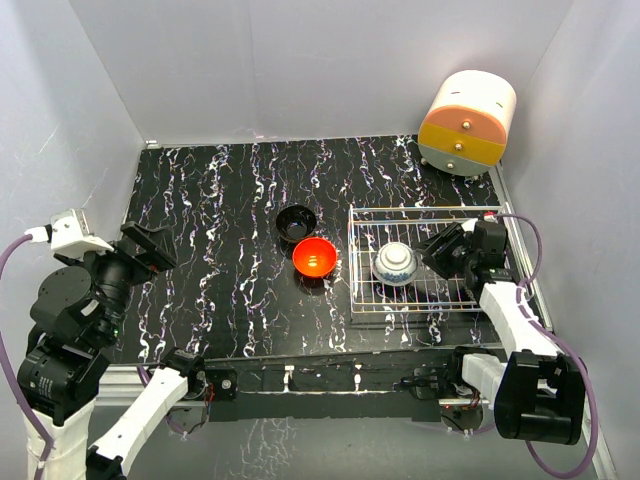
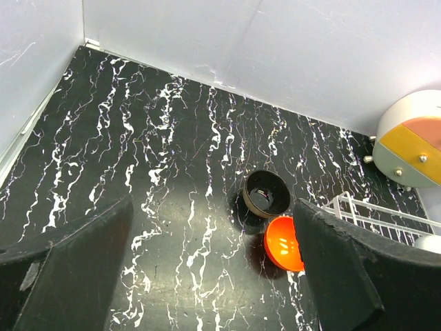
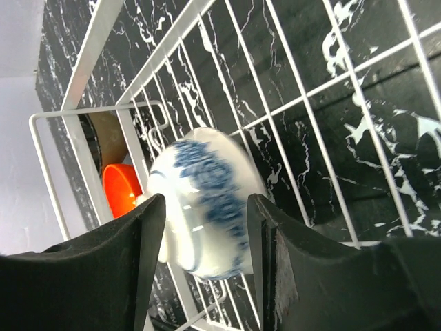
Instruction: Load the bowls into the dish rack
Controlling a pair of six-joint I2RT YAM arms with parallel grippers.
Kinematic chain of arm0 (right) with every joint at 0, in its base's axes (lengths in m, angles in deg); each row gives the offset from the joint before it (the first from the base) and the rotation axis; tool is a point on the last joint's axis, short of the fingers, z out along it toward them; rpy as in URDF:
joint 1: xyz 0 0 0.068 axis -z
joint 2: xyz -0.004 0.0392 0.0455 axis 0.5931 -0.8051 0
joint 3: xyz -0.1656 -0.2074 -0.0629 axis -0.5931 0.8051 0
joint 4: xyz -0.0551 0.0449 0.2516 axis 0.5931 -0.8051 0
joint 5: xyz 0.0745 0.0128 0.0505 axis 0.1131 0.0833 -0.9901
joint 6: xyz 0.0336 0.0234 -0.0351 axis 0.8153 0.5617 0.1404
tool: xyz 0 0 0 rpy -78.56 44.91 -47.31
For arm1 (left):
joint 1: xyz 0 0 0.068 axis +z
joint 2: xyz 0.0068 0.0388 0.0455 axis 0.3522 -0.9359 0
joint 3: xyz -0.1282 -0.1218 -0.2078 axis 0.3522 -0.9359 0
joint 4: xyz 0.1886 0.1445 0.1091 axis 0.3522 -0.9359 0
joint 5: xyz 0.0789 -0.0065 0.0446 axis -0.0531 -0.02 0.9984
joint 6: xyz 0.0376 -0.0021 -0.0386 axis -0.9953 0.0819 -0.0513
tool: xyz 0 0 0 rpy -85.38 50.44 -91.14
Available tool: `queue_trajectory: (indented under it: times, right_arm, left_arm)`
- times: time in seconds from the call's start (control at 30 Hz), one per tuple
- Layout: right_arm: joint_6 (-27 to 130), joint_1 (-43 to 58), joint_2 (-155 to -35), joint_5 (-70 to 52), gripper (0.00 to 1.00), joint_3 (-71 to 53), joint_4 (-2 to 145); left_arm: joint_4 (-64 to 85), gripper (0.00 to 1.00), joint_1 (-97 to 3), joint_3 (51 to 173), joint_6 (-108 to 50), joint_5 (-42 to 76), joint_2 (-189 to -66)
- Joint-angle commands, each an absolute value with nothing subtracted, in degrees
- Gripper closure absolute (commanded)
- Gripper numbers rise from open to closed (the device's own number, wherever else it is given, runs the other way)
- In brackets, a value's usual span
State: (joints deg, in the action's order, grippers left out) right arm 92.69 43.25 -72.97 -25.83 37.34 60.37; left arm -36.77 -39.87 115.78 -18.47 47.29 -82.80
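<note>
top view: the blue-and-white bowl sits inside the dish rack with the right gripper just beside it, while the black bowl and red-orange bowl sit close together on the counter left of the rack. left wrist view: the left gripper is spread wide and empty. right wrist view: the right gripper's jaws stand apart, the blurred patterned bowl showing between them, contact unclear.

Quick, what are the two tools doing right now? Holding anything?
Left tool: open, empty.
Right tool: open, holding nothing; the blue bowl lies just past its fingertips, in the rack.
</note>
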Motion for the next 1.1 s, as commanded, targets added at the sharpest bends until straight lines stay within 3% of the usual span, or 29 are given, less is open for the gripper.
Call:
queue_trajectory:
  times: [0.0, 0.33, 0.67, 0.9, 1.07]
  right_arm:
    - [85.5, 43.5, -72.1, -21.2, 0.47, 32.9, 57.8]
    - [70.8, 40.6, -71.1, -13.9, 0.45, 22.9, 46.6]
    - [72.1, 11.5, -76.0, 11.3, 0.42, 13.7, 34.6]
    - [74.3, 9.6, -75.5, 20.1, 0.4, 14.4, 33.1]
    - [73.0, 9.3, -78.3, 19.1, 0.4, 14.5, 33.1]
  left_arm:
    - [-35.3, 0.03, -40.1, 115.1, -18.1, 46.7, -82.2]
    - [-34.4, 0.03, -40.1, 114.2, -17.9, 46.1, -82.3]
    - [-32.6, 0.03, -40.0, 112.8, -17.3, 44.4, -83.6]
    - [-32.5, 0.03, -40.1, 112.0, -17.6, 44.6, -83.7]
    - [-31.7, 0.03, -40.0, 110.0, -17.1, 44.3, -83.0]
